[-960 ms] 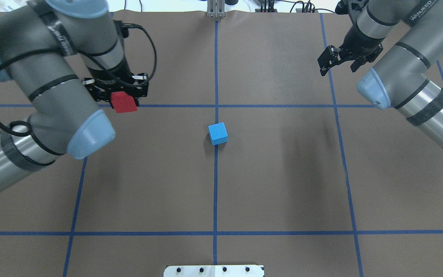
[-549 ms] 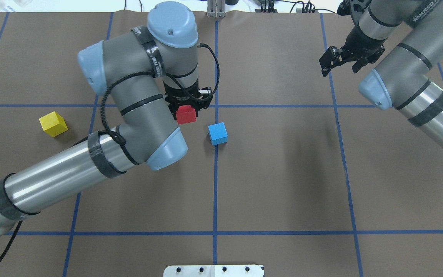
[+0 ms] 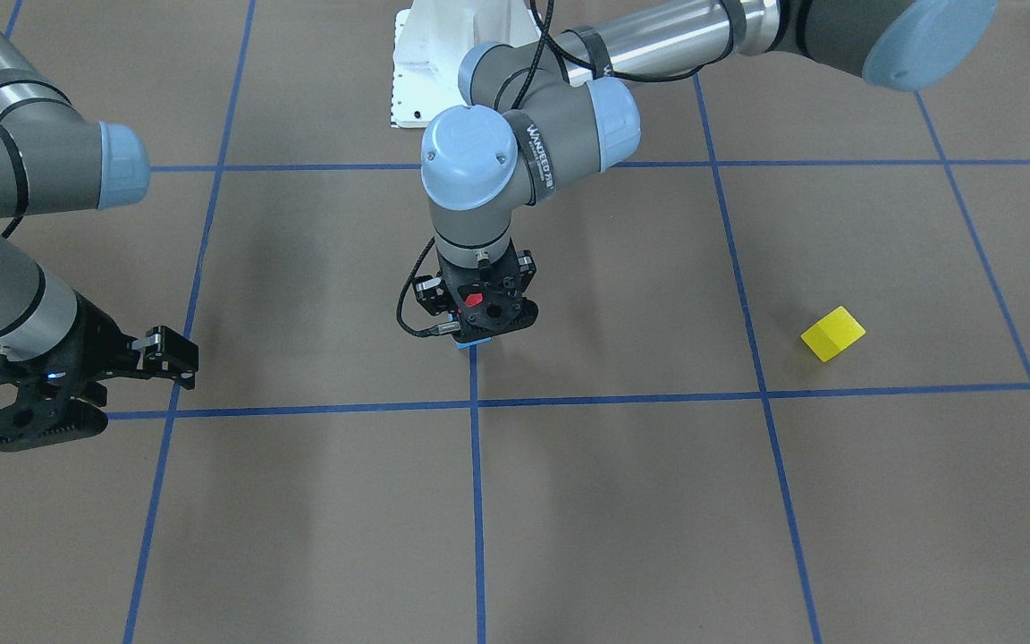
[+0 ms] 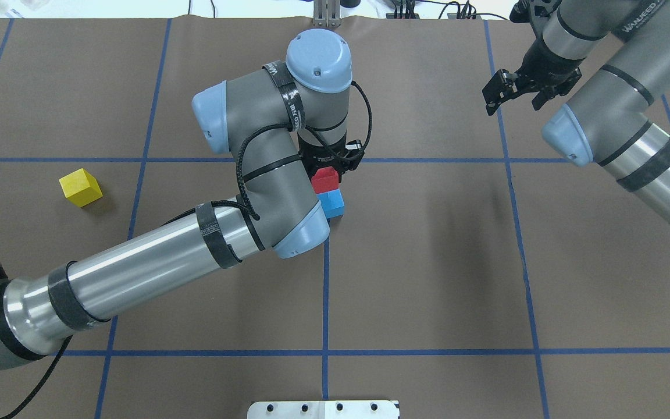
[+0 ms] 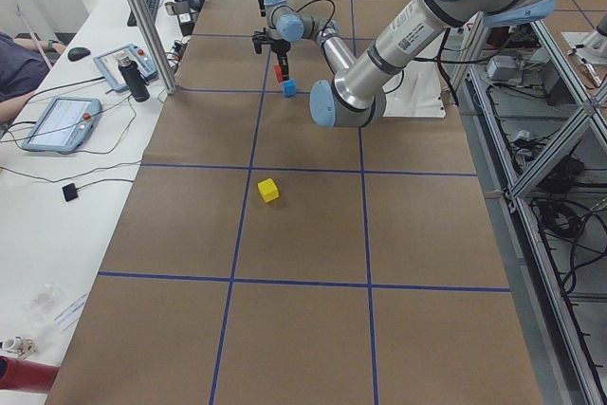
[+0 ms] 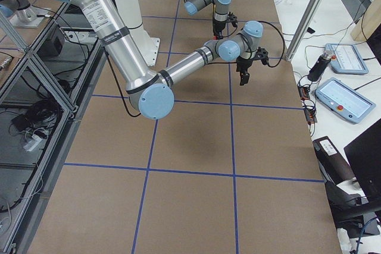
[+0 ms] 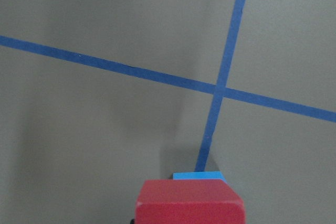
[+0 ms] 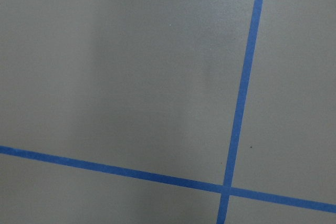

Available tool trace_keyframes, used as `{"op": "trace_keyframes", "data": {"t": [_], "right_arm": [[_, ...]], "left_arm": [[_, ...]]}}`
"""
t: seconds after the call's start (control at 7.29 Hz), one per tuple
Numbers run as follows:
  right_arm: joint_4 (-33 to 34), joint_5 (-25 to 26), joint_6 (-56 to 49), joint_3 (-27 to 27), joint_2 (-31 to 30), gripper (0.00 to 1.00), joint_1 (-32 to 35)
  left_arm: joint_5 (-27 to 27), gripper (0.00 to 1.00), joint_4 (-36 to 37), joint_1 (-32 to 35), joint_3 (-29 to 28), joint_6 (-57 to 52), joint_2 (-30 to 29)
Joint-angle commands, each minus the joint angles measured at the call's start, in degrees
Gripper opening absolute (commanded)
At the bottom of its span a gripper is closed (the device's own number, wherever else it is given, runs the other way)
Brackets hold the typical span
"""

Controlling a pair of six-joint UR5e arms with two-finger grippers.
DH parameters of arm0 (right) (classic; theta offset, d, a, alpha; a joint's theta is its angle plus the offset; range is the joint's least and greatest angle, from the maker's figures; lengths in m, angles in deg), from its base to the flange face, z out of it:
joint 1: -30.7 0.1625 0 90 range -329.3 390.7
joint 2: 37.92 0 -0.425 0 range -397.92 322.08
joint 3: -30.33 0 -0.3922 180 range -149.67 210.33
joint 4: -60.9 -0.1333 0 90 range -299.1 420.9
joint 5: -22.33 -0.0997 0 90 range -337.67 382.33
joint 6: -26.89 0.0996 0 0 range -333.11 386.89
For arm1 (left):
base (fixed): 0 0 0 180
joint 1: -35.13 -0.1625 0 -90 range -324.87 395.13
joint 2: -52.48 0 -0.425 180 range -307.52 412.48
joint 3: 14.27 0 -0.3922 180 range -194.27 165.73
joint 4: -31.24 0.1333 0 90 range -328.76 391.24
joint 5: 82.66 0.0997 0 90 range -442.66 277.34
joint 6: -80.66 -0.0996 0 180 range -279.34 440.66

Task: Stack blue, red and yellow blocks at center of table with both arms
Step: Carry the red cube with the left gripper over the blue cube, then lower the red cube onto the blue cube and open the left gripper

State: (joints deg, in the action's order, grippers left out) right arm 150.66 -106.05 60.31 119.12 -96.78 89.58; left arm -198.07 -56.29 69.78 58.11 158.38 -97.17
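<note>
Red block: The red block [image 4: 324, 179] sat clamped between the left jaws, directly over the blue block [image 4: 332, 203]. Whether the two touched could not be told.
Blue block: It stood on the table [image 4: 428, 279] on the central lengthwise tape line, just short of the crossing.
Yellow block: The yellow block [image 4: 80, 187] lay alone, well apart on the left arm's [image 4: 137, 262] side.
Right jaws: They hung spread apart and held nothing, with the right arm [image 4: 631, 145] far from the stack.
Handling: The blocks looked like small, light, rigid cubes with smooth flat faces. They seemed unlikely to be crushed but easy to nudge or slide.
Hold: The best hold was probably two opposite side faces, squarely and above the lower edge, leaving the underside free to seat flat.
Risk: An off-centre release or a sideways drag could probably shift the blue block or tip the pair.
</note>
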Motion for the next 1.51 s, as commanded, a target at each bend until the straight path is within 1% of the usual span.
{"op": "trace_keyframes", "data": {"t": [0.0, 0.27, 0.41, 0.55, 0.69, 0.82, 0.96, 1.37], "right_arm": [[0.07, -0.03, 0.07, 0.24, -0.02, 0.99, 0.00], [0.07, -0.03, 0.07, 0.25, -0.02, 0.99, 0.00], [-0.02, -0.03, 0.07, 0.25, -0.02, 0.99, 0.00], [-0.02, -0.03, 0.07, 0.25, -0.02, 0.99, 0.00], [-0.02, -0.03, 0.07, 0.07, -0.02, 0.99, 0.00], [-0.02, -0.03, -0.02, 0.07, -0.02, 0.99, 0.00], [-0.02, -0.03, -0.02, 0.07, -0.11, 0.99, 0.00], [0.07, -0.03, -0.19, -0.11, -0.02, 0.99, 0.27]], "left_arm": [[0.02, 0.00, -1.06, -0.80, -1.36, 0.59, -0.30], [-0.07, 0.00, -1.06, -1.33, -1.36, 0.50, -0.21], [-0.07, 0.14, -1.06, -1.51, -1.45, 0.41, -0.03], [-0.07, 0.24, -1.06, -1.51, -1.36, 0.41, -0.03], [-0.07, 0.51, -1.06, -1.68, -1.36, 0.50, 0.05], [-0.07, 0.93, -1.06, -1.86, -1.27, 0.24, 0.06], [-0.07, 1.00, -1.06, -2.04, -1.10, 0.41, 0.06], [-0.07, 1.00, -0.98, -2.04, -0.83, 0.41, 0.05]]}}
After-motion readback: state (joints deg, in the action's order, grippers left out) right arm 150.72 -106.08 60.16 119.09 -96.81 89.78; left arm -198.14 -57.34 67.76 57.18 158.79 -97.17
